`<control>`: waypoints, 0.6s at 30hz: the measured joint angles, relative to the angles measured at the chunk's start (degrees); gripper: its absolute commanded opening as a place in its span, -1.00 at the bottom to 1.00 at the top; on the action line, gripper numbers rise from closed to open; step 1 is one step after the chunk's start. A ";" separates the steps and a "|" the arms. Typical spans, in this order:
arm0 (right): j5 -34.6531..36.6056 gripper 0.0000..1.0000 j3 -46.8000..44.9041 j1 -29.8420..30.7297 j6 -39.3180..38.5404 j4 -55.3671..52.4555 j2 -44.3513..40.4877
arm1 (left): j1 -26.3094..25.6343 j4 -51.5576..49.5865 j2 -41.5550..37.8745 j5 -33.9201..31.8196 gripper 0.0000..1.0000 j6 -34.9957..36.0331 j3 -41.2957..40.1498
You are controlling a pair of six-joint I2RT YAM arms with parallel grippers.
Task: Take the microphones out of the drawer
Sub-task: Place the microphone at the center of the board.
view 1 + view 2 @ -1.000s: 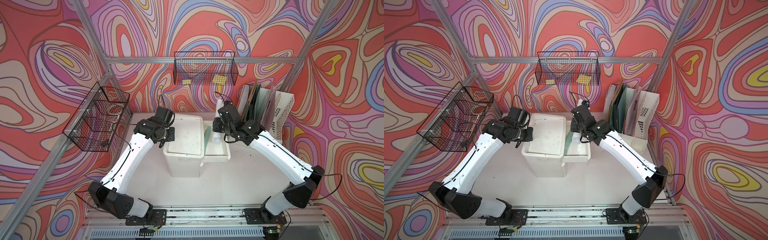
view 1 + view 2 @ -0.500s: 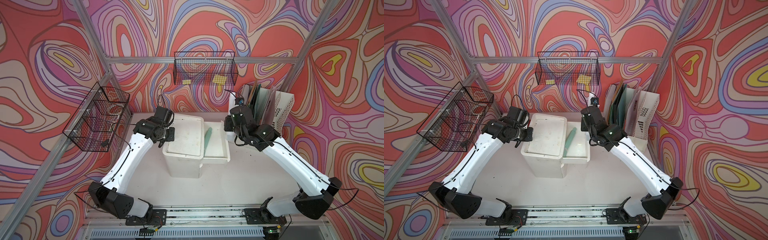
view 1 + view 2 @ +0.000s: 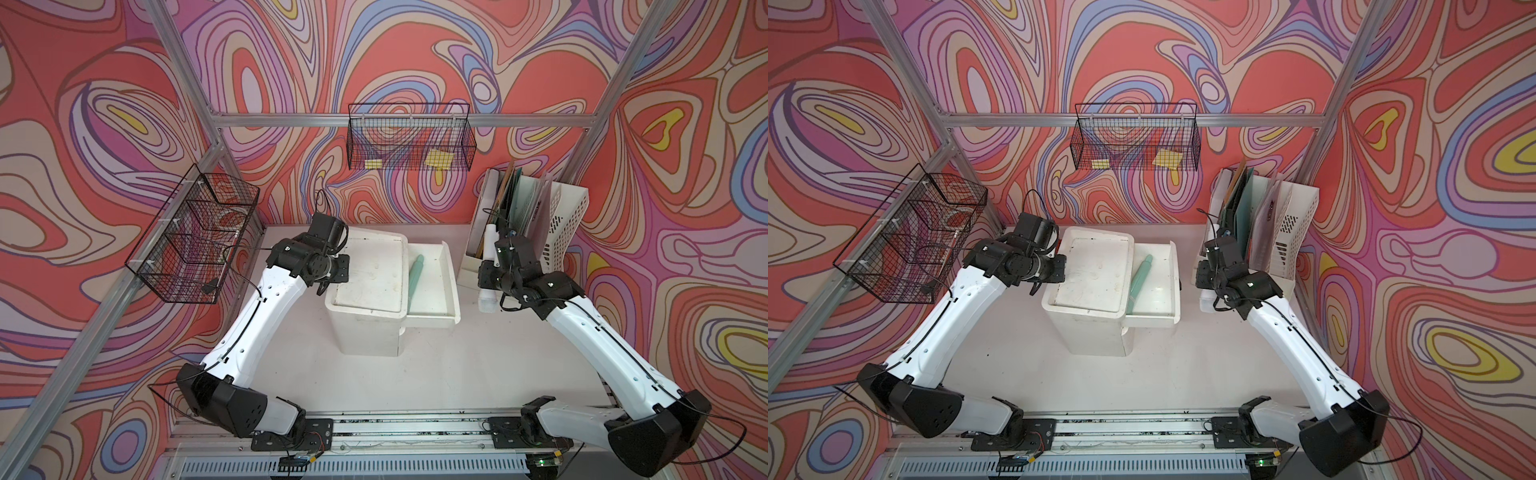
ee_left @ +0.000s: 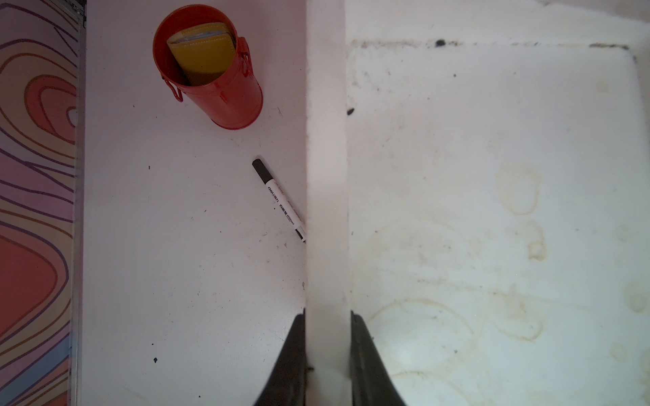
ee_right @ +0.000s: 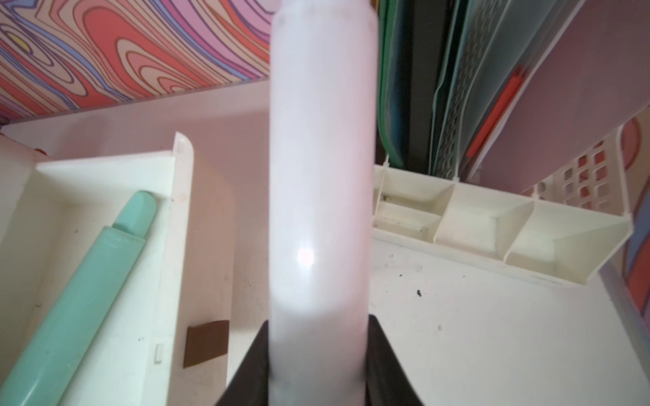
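The right tool was clenched on the white microphone, whose barrel ran out ahead between the fingers. In a top view the microphone was outside the open drawer, held between that drawer and the file rack, just beside the rack. A teal cylinder lay in the drawer. The left tool pinched the rim of the drawer cabinet. A marker and a red tin sat on the surface alongside the cabinet.
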 measured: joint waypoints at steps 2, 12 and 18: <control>-2.49 -0.92 -3.63 -0.70 1.11 0.76 0.02 | 0.00 0.02 -0.02 0.00 -1.00 0.00 0.00; -13.31 -0.91 -17.53 -1.90 6.51 7.10 2.84 | 0.00 0.48 -0.44 0.00 -1.00 0.00 -0.50; -15.85 -0.90 -20.13 -2.49 7.43 9.66 6.82 | 0.00 1.01 -0.76 0.00 -1.00 0.02 -0.96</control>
